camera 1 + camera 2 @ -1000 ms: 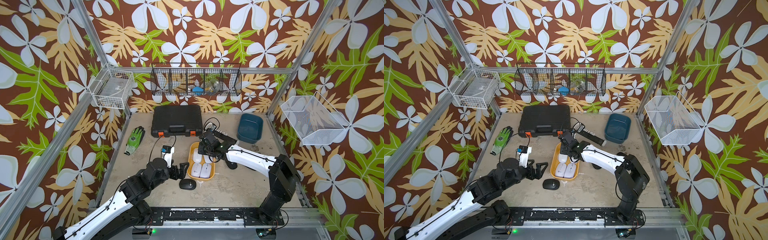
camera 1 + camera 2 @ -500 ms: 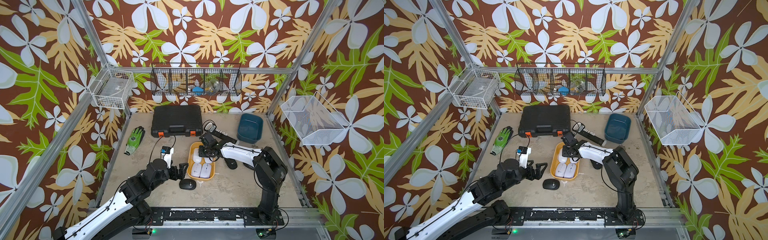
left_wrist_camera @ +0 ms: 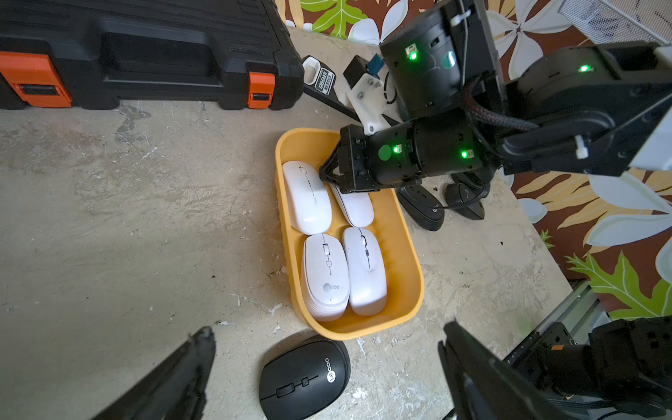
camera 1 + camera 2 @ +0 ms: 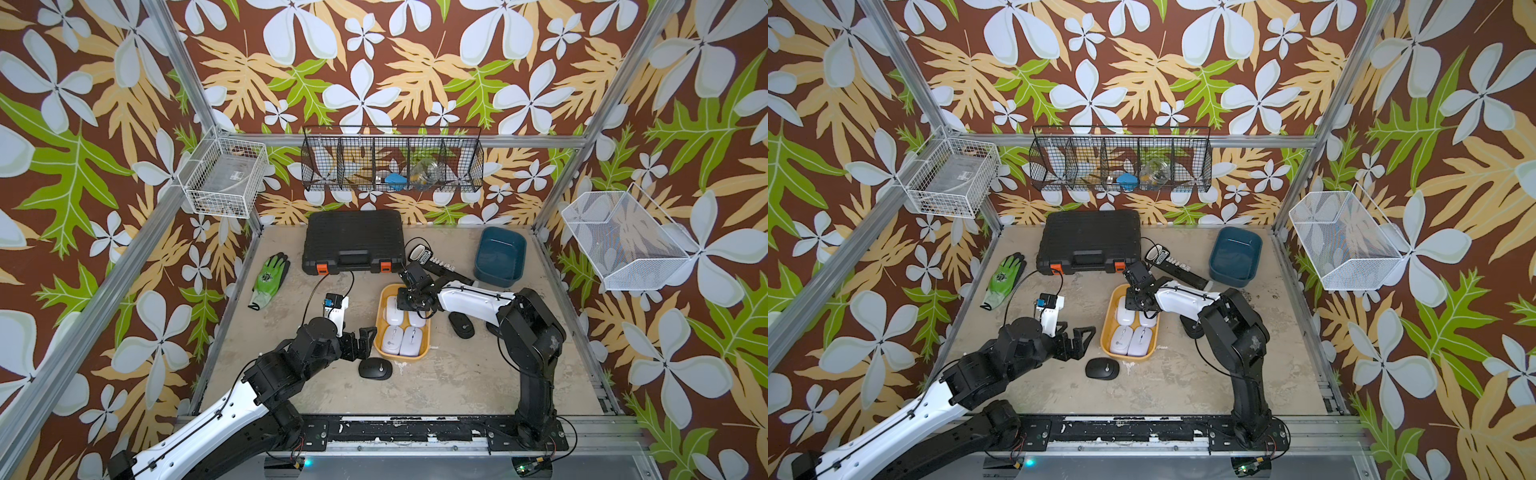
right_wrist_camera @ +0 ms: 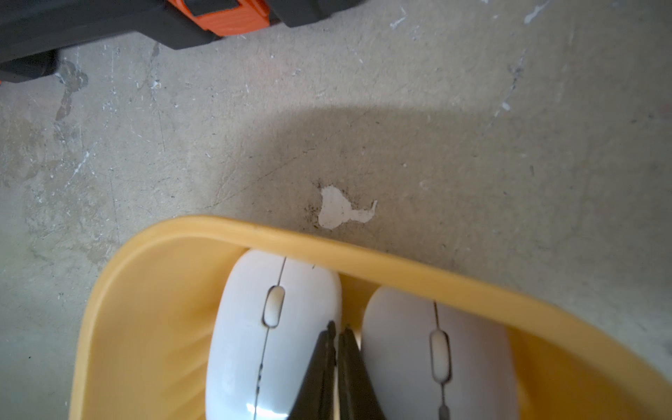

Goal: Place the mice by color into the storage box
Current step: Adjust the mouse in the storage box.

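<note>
Desk (image 4: pixel 457 382) just before the yellow box (image 4: pixel 400 357) holds a black mouse (image 4: pixel 375 368), your left pincer (image 4: pixel 365 345) spread wide beside it, likely for pickup. Inside, four white mice (image 3: pixel 324 276) lie; your right pincer (image 5: pixel 336 329), pressed together and empty, noses between the far pair, probably straightening them.

"Lecoo" on black mouse (image 3: pixel 303 378); fainter on white mouse (image 3: pixel 325 278).

Bright, even light w/ soft shadows; right wrist view blurry (close-up).

Four white mice (image 3: pixel 327 276), three black mice (image 3: pixel 303 378) (visible)
</note>
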Robot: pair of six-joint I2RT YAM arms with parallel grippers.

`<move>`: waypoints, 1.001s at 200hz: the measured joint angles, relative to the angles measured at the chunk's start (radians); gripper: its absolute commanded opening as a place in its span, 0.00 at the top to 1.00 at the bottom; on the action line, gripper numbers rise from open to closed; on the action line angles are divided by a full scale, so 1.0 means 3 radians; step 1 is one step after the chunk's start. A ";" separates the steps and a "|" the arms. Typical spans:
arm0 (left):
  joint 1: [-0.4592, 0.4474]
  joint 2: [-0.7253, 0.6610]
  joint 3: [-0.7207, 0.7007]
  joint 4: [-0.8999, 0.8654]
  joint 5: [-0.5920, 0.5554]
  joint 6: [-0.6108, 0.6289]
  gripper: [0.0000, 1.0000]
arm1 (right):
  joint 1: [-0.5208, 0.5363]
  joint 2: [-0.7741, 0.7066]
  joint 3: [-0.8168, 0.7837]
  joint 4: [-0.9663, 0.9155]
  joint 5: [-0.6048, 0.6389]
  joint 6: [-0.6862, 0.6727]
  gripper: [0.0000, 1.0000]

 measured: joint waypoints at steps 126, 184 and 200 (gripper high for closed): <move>0.0013 0.0203 -0.0069 0.0290 0.0184 -0.0041 0.00 | -0.0094 -0.1259 -0.0563 -0.0116 0.0207 -0.0126 0.96; 0.0022 0.0243 -0.0118 0.0422 0.0276 -0.0064 0.00 | 0.0081 -0.1288 -0.1008 -0.0135 0.0036 -0.0144 0.99; 0.0022 0.0243 -0.0121 0.0423 0.0276 -0.0065 0.00 | 0.0149 -0.1165 -0.0958 -0.0163 0.0019 -0.0167 0.99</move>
